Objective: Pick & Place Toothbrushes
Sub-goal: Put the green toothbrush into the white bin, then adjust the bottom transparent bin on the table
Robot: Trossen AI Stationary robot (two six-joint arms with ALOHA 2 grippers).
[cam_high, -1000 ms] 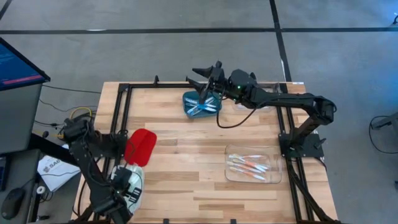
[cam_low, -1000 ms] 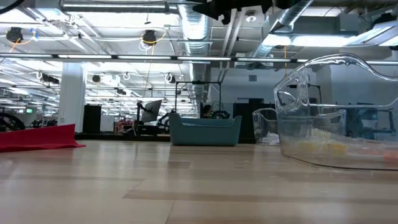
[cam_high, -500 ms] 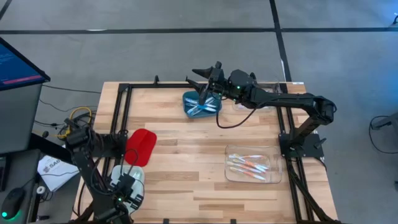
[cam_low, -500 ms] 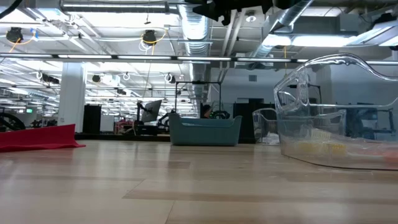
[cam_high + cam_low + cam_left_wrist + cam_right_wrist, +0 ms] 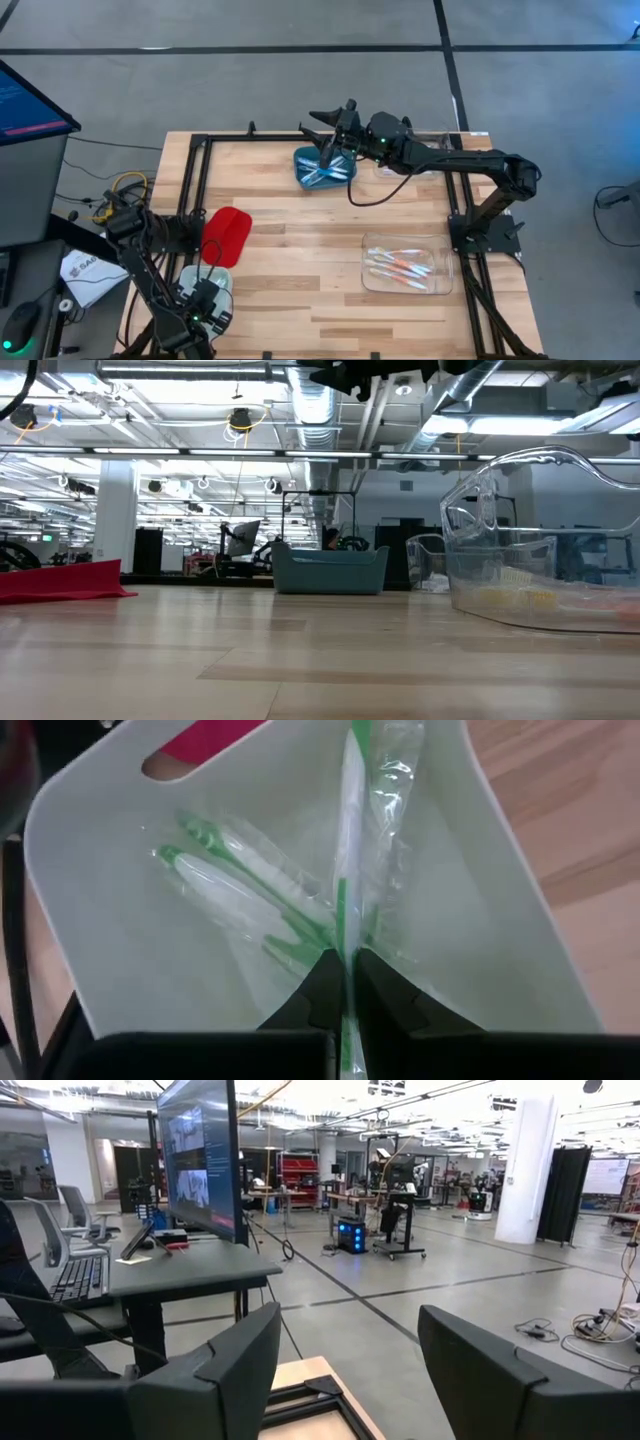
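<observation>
Left fingers (image 5: 322,988): we see them pinched on a green toothbrush (image 5: 349,840) in clear wrap, held over the white bin (image 5: 500,910).
Left gripper (image 5: 205,300): at the near left corner of the table (image 5: 300,300), directly above the white bin.
White bin contents: we count at least two more wrapped green brushes (image 5: 215,875) lying inside.
Right fingers (image 5: 470,1370): spread apart, with nothing between them.
Right gripper (image 5: 330,128): hovering at the far side, above the blue bin (image 5: 322,168); its wrist camera looks out into the room.
Blue bin contents: several blue and white brushes (image 5: 328,172).
Clear tray (image 5: 405,264): near right; it holds orange-red brushes (image 5: 398,266).
Second clear container (image 5: 385,168): far right, mostly hidden by the right arm; we cannot tell its contents.
Red bin (image 5: 227,235): left, just beyond the white bin; its contents are not discernible to us.
Progress: we judge the sorting well advanced, since we see no loose brushes on the bare wood.
Remaining: the held green brush is not yet released into the white bin.
</observation>
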